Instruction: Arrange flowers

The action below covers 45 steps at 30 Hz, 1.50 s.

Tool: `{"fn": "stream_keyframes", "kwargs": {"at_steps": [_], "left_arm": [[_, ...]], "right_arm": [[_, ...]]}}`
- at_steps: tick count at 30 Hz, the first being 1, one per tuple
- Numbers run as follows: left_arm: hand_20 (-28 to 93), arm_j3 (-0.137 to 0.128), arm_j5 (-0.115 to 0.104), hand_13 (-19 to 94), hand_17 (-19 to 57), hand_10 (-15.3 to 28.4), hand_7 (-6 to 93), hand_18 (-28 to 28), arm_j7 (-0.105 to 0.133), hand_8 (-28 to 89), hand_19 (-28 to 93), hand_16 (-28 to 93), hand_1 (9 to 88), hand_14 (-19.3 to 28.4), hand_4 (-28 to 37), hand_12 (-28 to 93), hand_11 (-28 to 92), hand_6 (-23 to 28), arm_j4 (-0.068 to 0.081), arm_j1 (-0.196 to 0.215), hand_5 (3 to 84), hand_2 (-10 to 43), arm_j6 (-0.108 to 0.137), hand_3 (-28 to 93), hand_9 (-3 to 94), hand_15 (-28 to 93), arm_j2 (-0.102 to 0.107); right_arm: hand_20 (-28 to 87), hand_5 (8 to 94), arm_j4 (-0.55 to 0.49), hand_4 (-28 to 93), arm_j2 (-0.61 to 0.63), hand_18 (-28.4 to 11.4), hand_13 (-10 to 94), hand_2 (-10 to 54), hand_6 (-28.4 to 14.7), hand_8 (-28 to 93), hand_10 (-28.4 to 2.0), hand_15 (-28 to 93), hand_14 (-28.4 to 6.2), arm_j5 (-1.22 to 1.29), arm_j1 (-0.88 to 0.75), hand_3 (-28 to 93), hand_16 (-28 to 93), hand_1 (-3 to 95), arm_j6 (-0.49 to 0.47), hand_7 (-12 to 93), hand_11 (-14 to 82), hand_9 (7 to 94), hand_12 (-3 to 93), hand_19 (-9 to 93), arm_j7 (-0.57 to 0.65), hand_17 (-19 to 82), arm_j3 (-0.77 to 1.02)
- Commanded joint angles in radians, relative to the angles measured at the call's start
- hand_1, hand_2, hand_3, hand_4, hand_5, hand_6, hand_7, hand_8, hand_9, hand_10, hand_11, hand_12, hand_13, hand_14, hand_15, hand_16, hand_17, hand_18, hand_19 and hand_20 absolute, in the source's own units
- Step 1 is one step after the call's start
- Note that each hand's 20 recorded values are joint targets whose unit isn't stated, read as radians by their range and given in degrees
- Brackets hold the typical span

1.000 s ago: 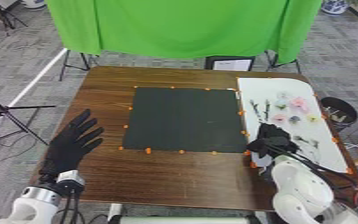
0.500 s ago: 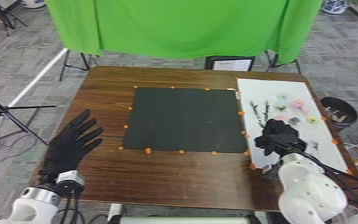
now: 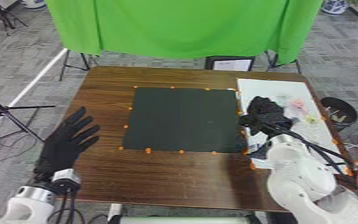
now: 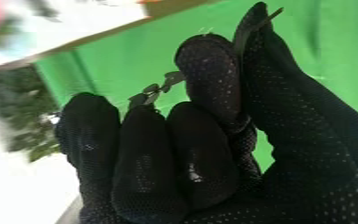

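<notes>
Head view: my black-gloved right hand (image 3: pixel 266 112) obscures part of the white sheet (image 3: pixel 273 87); a pale pink flower (image 3: pixel 297 104) lies just beside it. My left hand (image 3: pixel 67 142) has straight fingers. Right wrist view: my right hand (image 4: pixel 202 155) clamps a thin, dark, leafy sprig (image 4: pixel 173 78) between thumb and finger, mid-stem hidden.

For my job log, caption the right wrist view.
Right hand pinching a dark, leafy sprig, green cloth behind it.
</notes>
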Motion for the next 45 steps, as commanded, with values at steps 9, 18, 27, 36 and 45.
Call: {"fn": "stream_keyframes", "kwargs": {"at_steps": [9, 18, 27, 36, 45], "left_arm": [[9, -0.217, -0.068, 17, -11.1, 10.3, 18.0, 23.8, 0.039, -11, 37, 1, 23.1, 15.3, -28.3, 20, 13, 2.4, -0.05, 0.168, 23.4, -8.5, -0.027, 67, 21.3, 22, 0.053], [9, -0.253, -0.088, 17, -11.1, 10.5, 17.6, 24.0, 0.071, -10, 37, 2, 22.8, 15.4, -28.3, 20, 13, 2.4, -0.067, 0.22, 23.4, -9.5, -0.014, 67, 21.5, 22, 0.051], [9, -0.2, -0.09, 18, -11.0, 10.6, 17.5, 23.6, 0.071, -10, 37, 2, 22.8, 15.4, -28.3, 20, 12, 2.5, -0.05, 0.177, 23.5, -9.5, -0.023, 66, 21.5, 22, 0.066], [9, -0.163, -0.083, 18, -11.0, 10.6, 17.3, 23.5, 0.05, -10, 37, 2, 22.8, 15.4, -28.3, 20, 12, 2.5, -0.027, 0.126, 23.5, -9.4, -0.036, 66, 21.5, 21, 0.091], [9, -0.135, -0.073, 17, -11.0, 10.6, 17.3, 23.5, 0.036, -10, 37, 2, 22.9, 15.4, -28.3, 21, 12, 2.5, -0.014, 0.094, 23.5, -9.1, -0.042, 66, 21.5, 21, 0.102]], "right_arm": [[75, 80.6, 0.159, 16, -0.213, -23.6, 85, -9.5, -9.2, 22, -5.5, 89, -7.9, -0.007, 0.338, 93, 42, 28.6, -0.055, 53, 77.0, 91.2, 58.8, 93, -0.125, 52, -0.34], [75, 80.8, 0.309, 15, -0.327, -23.6, 85, -9.5, -9.1, 23, -5.5, 88, -7.8, -0.02, 0.397, 93, 43, 28.6, -0.075, 52, 76.9, 91.2, 59.0, 93, -0.15, 52, -0.471], [75, 80.5, 0.419, 13, -0.383, -23.6, 85, -9.5, -9.0, 23, -5.5, 88, -7.8, -0.037, 0.428, 93, 43, 29.1, -0.091, 52, 76.8, 91.1, 59.2, 93, -0.205, 52, -0.566], [75, 79.4, 0.456, 10, -0.413, -23.4, 84, -9.5, -8.7, 22, -5.4, 88, -7.8, -0.035, 0.46, 93, 43, 30.0, -0.044, 52, 76.4, 90.4, 59.8, 93, -0.204, 51, -0.609], [74, 78.2, 0.513, 3, -0.433, -23.3, 83, -9.5, -7.2, 21, -5.1, 88, -7.8, -0.069, 0.475, 93, 44, 31.8, -0.042, 52, 75.7, 89.6, 60.7, 93, -0.178, 50, -0.618]]}}
